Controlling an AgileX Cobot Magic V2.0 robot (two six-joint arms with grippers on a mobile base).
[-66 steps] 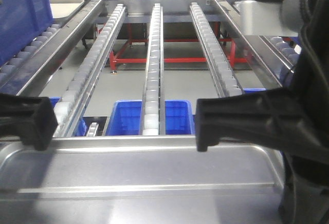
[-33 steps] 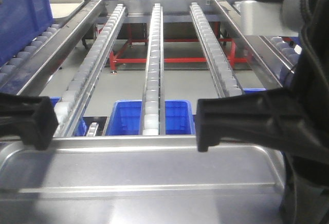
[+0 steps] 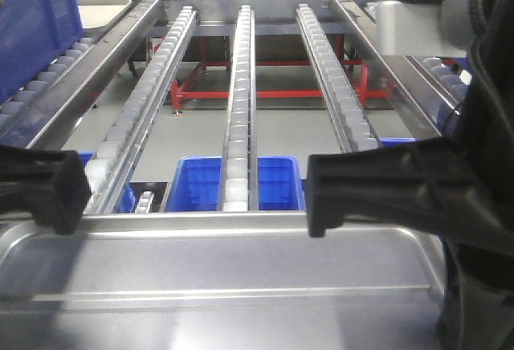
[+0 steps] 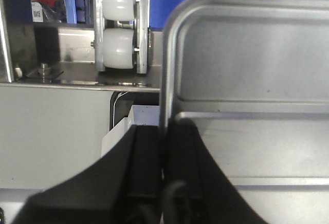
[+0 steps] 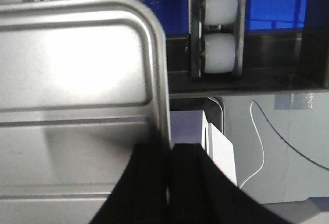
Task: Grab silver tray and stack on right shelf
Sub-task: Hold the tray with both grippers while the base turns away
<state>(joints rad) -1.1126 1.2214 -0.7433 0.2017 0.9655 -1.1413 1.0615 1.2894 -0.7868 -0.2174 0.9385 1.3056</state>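
**A:** Where's the silver tray (image 3: 225, 278) right now?

**B:** Along the bottom of the front view, carried level between both arms. Its far rim is near the closest ends of the right shelf (image 3: 265, 22). The left gripper (image 4: 163, 136) is clamped on the left rim and the right gripper (image 5: 168, 154) on the right rim (each pinches only the thin lip, nothing more).

**A:** So what could go wrong?

**B:** With so little metal in each grip, I'd say uneven arm motion could twist the tray or pull a rim free. If the tray comes in too low, its leading edge could strike the shelf's front beam instead of riding onto the rollers. I can't tell the clearance from here.

**A:** Counts?

**B:** One tray and two grippers. Three roller rails (image 3: 152, 101) run up the middle of the frame. Each wrist view shows two white rollers (image 4: 119, 49). One blue bin (image 3: 277, 181) sits below, with blue slivers on either side that I can't count.
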